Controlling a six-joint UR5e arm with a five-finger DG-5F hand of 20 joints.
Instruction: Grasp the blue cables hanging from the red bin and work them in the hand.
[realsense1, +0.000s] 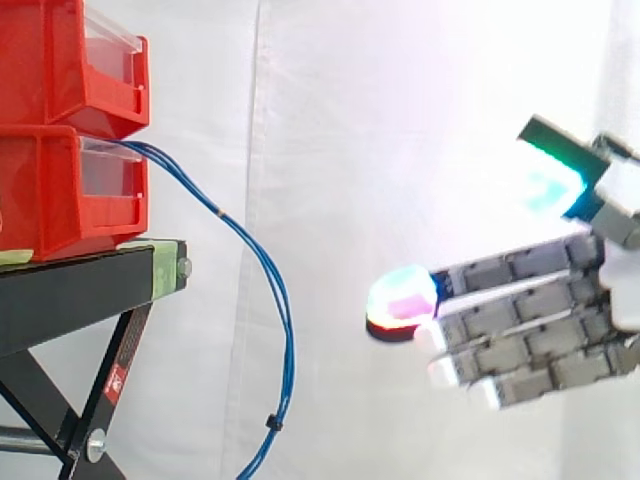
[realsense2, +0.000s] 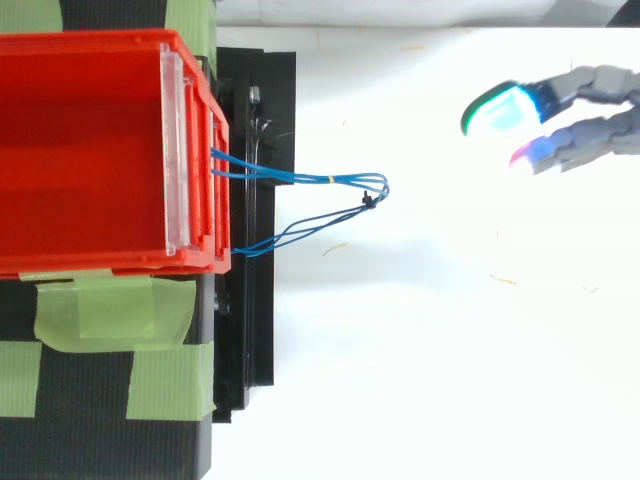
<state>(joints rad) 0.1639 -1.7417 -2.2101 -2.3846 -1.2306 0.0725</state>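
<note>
Hanging blue cables (realsense1: 290, 345) loop off red bin (realsense1: 50, 190) front edge; hand (realsense1: 530, 330) well apart, stretched straight, holding nothing; open room between.

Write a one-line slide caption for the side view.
Open robot hand poised apart from thin blue cables hanging from the lower red plastic bin on a black metal stand.

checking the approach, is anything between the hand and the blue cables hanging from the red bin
Nothing visible stands between them. The hand, fingers straight, faces the blue cables across open space; the red bin lies beyond the cables.
</note>
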